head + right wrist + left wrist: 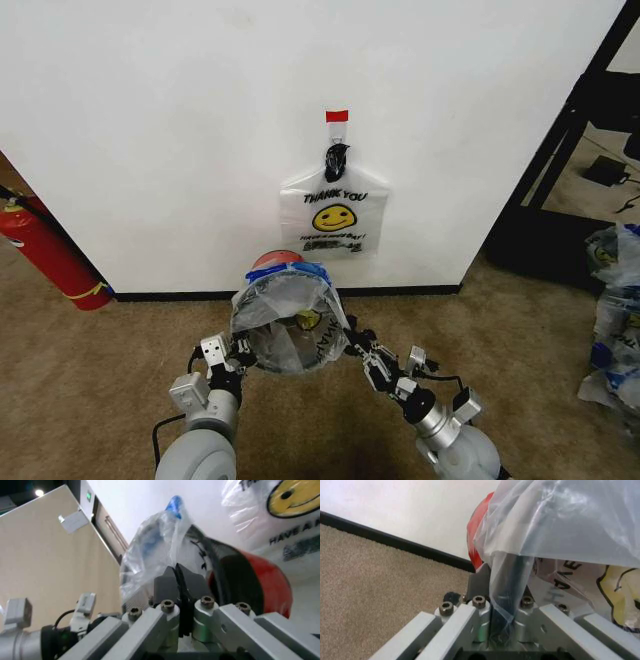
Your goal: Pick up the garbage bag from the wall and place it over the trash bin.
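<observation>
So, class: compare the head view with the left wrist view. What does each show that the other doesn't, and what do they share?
Head view alone: a second bag hanging on the hook, a fire extinguisher, and the right gripper. Left wrist view alone: the left fingers pinching the bag's edge close up. Shared: the bag over the bin, wall, baseboard, carpet.
</observation>
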You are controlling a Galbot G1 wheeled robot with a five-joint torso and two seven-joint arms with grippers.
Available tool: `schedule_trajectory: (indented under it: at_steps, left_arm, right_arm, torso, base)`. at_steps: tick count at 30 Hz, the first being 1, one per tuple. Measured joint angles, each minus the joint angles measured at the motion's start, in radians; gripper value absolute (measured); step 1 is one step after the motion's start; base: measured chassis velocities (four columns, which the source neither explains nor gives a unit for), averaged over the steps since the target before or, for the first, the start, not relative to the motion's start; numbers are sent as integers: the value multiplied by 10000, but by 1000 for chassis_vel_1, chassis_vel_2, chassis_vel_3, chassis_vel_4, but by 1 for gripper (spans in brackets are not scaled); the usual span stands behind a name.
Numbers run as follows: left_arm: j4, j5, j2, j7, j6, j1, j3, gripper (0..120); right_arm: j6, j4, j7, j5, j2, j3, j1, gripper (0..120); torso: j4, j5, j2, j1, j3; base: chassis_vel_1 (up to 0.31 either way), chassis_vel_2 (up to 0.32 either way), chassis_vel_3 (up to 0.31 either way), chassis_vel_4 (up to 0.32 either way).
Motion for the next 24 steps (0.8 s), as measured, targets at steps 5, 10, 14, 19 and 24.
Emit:
schedule_trajectory:
  at_steps: [5, 10, 14, 19, 24]
  left_arm:
    - [-31, -16, 3, 23, 2, 0, 25, 0]
    - [-79, -29, 16, 86, 11, -9, 43, 0]
    - [-131, -57, 49, 133, 14, -9, 30, 0]
    - [-328, -61, 111, 222, 34, 122, 65, 0]
    - [-1181, -292, 175, 284, 391, 430, 212, 0]
  right_arm:
    - [31, -147, 144, 178, 22, 24, 125, 0]
    - [-6, -308, 302, 731, 53, 133, 335, 0]
    - [-54, -628, 446, 980, 61, 256, 508, 0]
    - [-85, -924, 534, 1127, 70, 345, 623, 0]
    - [11, -1401, 587, 791, 184, 422, 784, 0]
  torso:
    - [0, 0, 0, 0, 0]
    - [0, -1, 0, 0, 0]
    - [0, 0, 0, 0, 0]
    - [0, 0, 0, 0, 0]
    - [0, 2, 0, 0, 0]
  base:
    - [0, 0, 0, 0]
    - [0, 0, 0, 0]
    - [0, 0, 0, 0]
    - [0, 0, 0, 0]
    - [0, 0, 0, 0]
